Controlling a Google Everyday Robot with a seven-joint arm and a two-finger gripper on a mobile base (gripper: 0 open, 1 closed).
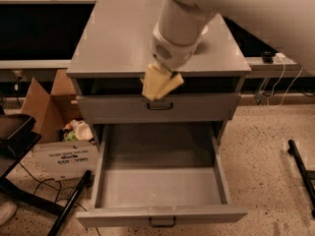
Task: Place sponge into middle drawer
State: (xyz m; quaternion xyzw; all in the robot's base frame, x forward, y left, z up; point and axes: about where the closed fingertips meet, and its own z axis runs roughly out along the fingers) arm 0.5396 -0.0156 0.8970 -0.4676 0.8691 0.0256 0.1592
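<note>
My gripper [158, 93] hangs at the end of the white arm, just in front of the tabletop's front edge. It is shut on the sponge [171, 81], whose yellow body shows between the cream fingers; its green layer is hidden. The gripper is higher than the closed upper drawer front [118, 109] and above the middle drawer [157, 186]. That drawer is pulled fully open, its long grey tray bare, and its front panel with a small dark handle [162, 222] is nearest me.
A white bowl [204, 31] on the grey tabletop [113, 38] is mostly hidden behind the arm. A cardboard box [42, 100] and a white box [64, 159] stand left of the cabinet. Black chair legs [29, 195] are at the lower left. A black bar [300, 163] lies on the floor at right.
</note>
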